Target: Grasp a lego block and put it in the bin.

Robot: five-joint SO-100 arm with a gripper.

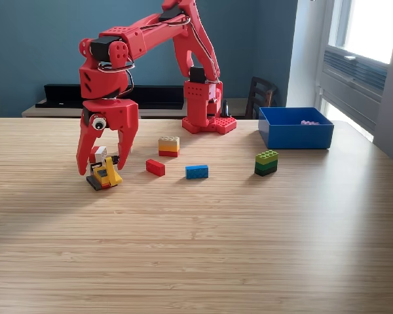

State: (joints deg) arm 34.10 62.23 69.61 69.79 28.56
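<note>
**One gripper lowered over the leftmost blocks**

One red arm (150, 39) reaches toward the exterior view's left, with its gripper (102, 167) pointing down at the wooden table (196, 248). The jaws stand apart, one on each side of a small red-and-white block (98, 155); whether they touch it cannot be told. A yellow-and-black piece (105, 176) lies just in front. Further right sit a tan-and-red stack (169, 146), a red block (155, 167), a blue block (196, 171) and a green-and-black stack (266, 162). The bin (295, 136) rests at the exterior view's right, near the arm base (208, 123), well apart from the gripper
</note>
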